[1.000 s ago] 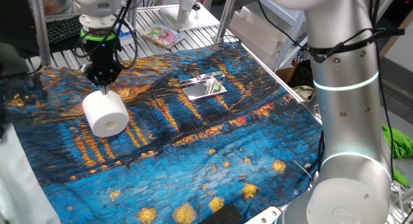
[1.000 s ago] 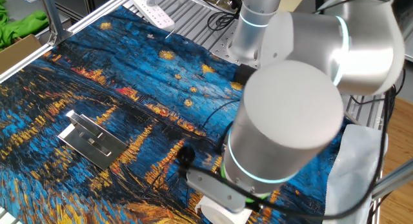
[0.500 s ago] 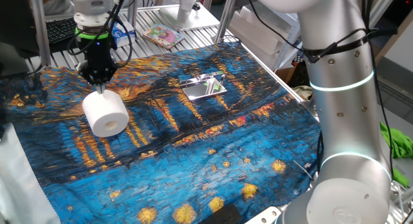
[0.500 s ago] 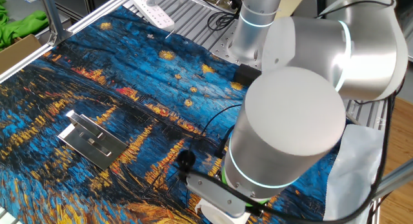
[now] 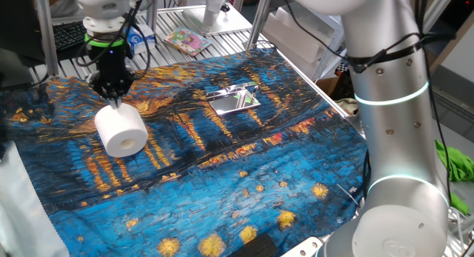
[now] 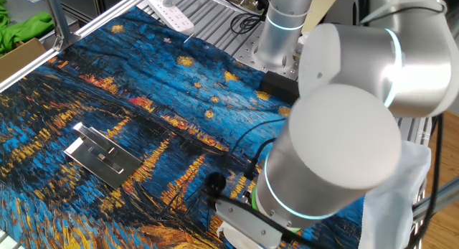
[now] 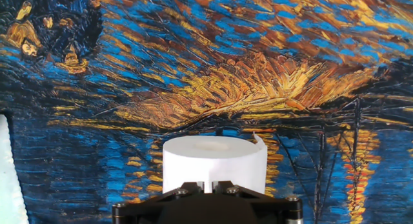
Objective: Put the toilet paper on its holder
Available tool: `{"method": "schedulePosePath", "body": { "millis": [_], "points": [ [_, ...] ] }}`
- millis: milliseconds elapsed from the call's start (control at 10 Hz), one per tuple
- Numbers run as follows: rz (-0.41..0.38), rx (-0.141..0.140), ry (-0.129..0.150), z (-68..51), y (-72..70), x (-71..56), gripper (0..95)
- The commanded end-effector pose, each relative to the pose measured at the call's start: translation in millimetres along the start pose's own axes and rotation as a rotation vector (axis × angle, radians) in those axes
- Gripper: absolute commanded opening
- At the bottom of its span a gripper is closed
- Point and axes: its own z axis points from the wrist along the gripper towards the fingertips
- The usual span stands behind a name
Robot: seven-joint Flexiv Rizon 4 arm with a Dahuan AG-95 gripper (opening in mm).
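Observation:
The toilet paper (image 5: 121, 129) is a plump white roll lying tilted on the painted cloth at the left, its core hole facing the front. In the hand view the toilet paper (image 7: 213, 161) fills the bottom centre, with a loose tail at its right. My gripper (image 5: 113, 101) stands upright with its tips at the roll's upper back edge. In the hand view my gripper (image 7: 204, 185) has its jaws almost together; I cannot tell if they pinch any paper. The chrome holder (image 5: 235, 100) lies on the cloth to the right, well apart, and also shows in the other fixed view (image 6: 100, 154).
The blue and orange painted cloth (image 5: 244, 175) covers the table. The arm's large silver body (image 6: 337, 156) hides the roll in the other fixed view. A white power strip (image 6: 171, 11) lies at the far edge, and a keyboard (image 5: 70, 31) and a colourful packet (image 5: 185, 41) sit behind the cloth.
My gripper has shifted slightly to the left above the roll. The roll and the holder have not moved.

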Motion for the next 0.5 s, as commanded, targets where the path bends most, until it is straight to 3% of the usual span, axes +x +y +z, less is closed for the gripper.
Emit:
{"method": "schedulePosePath", "body": {
  "millis": [100, 500],
  "points": [
    [0.0, -0.005, -0.004, 0.4, -1.2, 2.0, 95.0],
    [-0.012, 0.015, -0.005, 0.4, -1.2, 1.9, 95.0]
  ]
}}
